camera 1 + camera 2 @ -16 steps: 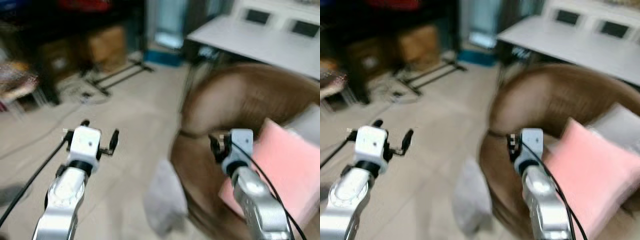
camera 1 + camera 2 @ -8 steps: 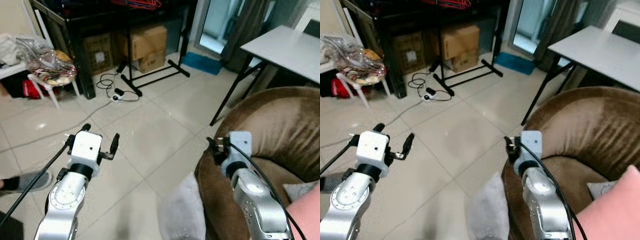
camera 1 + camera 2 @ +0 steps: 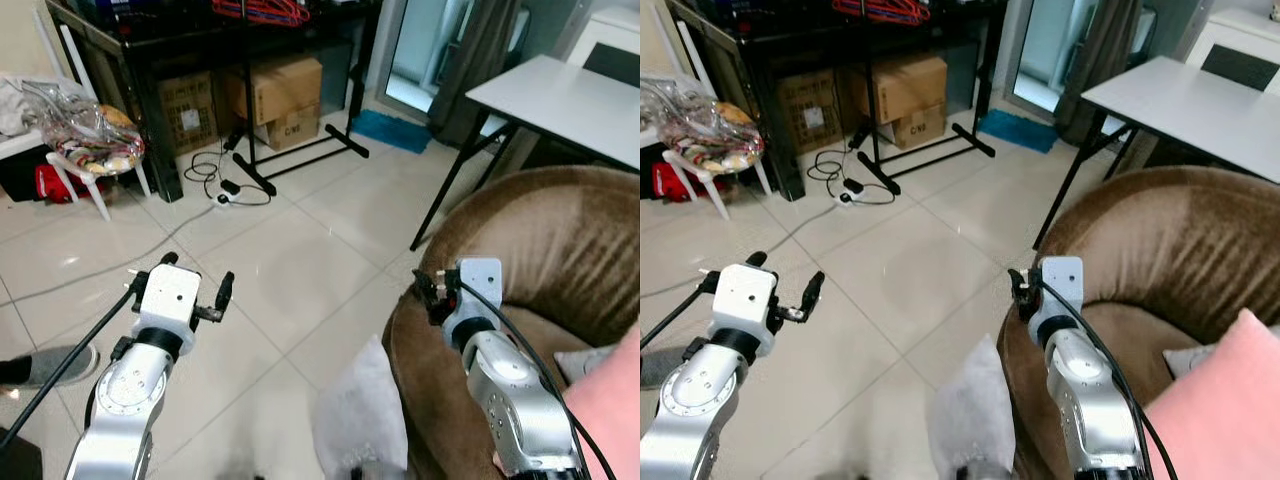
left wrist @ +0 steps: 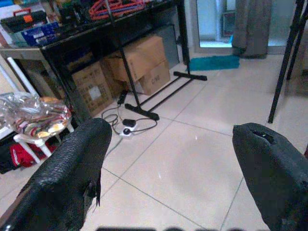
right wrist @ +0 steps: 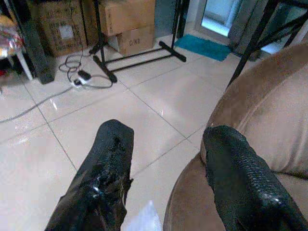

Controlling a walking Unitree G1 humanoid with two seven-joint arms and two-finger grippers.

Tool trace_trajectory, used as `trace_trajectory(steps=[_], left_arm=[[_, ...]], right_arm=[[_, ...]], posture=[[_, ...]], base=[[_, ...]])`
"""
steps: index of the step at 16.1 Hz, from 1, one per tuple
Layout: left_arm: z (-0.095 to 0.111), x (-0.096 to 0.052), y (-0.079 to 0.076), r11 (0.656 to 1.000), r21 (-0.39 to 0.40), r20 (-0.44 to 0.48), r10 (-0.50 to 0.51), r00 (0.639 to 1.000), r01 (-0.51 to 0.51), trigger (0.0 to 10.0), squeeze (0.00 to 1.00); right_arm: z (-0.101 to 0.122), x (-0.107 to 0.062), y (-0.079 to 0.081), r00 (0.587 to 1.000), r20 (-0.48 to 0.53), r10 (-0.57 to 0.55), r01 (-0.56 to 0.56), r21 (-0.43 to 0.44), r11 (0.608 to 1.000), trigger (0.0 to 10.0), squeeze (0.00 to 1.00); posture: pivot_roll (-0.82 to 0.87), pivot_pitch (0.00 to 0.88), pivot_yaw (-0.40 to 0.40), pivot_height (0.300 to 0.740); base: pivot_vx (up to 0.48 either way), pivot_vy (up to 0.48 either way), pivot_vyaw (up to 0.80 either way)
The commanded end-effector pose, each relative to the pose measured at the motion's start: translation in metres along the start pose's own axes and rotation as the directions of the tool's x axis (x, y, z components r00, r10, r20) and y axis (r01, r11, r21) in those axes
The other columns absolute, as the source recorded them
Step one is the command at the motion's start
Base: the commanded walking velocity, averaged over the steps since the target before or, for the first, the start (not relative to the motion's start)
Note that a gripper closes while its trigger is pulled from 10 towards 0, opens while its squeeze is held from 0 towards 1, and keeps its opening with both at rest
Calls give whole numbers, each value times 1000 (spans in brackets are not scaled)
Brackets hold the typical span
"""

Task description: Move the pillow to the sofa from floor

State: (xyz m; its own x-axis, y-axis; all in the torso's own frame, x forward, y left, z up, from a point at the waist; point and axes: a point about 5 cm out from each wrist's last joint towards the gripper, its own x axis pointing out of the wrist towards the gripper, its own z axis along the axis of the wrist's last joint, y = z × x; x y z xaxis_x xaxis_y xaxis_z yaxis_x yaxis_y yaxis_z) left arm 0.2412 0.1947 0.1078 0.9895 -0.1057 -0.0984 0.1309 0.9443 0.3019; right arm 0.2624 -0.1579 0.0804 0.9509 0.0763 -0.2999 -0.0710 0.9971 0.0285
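The soft light-grey pillow [image 3: 362, 415] stands on edge on the glossy cream tiled floor [image 3: 300, 260], at 6 o'clock in the head view, touching the outer side of the rounded brown velvet sofa [image 3: 540, 250]. The sofa occupies the 3 to 5 o'clock sector. A pink cushion [image 3: 1220, 420] lies on its seat at 4 o'clock, with a grey cushion [image 3: 1188, 358] just beside it.

The left gripper [image 3: 195, 283] is held above bare floor at 8 o'clock, well apart from the pillow. Its two black fingers [image 4: 72, 168] are spread wide and hold nothing.

The right gripper [image 3: 428, 297] is held above the sofa's near edge, just past the pillow's top corner. Its fingers [image 5: 108, 173] are parted and hold nothing.

A white rectangular table [image 3: 560, 95] on black legs stands at 2 o'clock. Brown cardboard boxes [image 3: 270, 95] sit beneath a black metal rack [image 3: 200, 50] at 12 o'clock, with a black cable [image 3: 225, 190] on the floor before them. A white plastic chair [image 3: 85, 165] stands at 10 o'clock.
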Motion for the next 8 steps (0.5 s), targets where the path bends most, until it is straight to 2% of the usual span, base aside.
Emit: trace_trajectory(steps=[1,8], left_arm=[[1,2,-2,1000,5,8,-7,1000,7,10000,173],[2,4,1,1000,0,9,16,1000,-16,10000,169]], right_arm=[[0,1,-2,1000,-7,-6,6,-6,1000,10000,0],[6,8,1,999,-13,36,-36,-35,999,10000,0]], posture=[[23,0,-73,645],[27,0,-87,575]], base=[[0,0,0],[0,0,0]])
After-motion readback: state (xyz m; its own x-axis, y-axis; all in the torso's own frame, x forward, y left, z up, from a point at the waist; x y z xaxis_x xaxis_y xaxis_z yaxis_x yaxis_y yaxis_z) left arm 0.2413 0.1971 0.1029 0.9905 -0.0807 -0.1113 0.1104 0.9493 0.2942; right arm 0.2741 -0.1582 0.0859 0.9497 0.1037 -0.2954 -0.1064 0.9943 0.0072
